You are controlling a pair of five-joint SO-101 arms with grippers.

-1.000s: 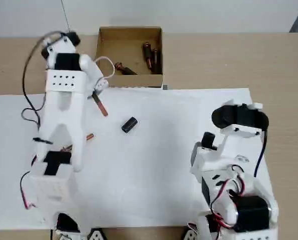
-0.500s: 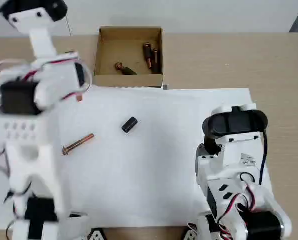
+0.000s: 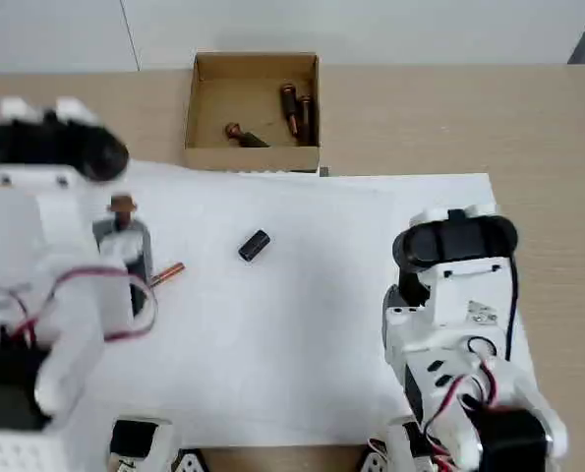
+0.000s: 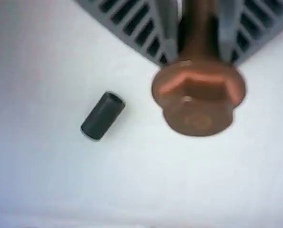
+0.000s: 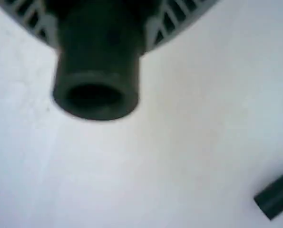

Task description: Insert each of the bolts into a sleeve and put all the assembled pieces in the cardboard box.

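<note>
Left gripper [image 4: 198, 40], at the left edge, clamps a bolt [image 4: 197, 97]; right gripper [image 5: 101, 28], lower right, pinches a sleeve [image 5: 96, 83]. A loose sleeve [image 3: 255, 245] lies mid-sheet amid bare paper [image 3: 312, 324]; cardboard box [image 3: 205, 98] top centre.

Bright even lighting, soft faint shadows
</note>
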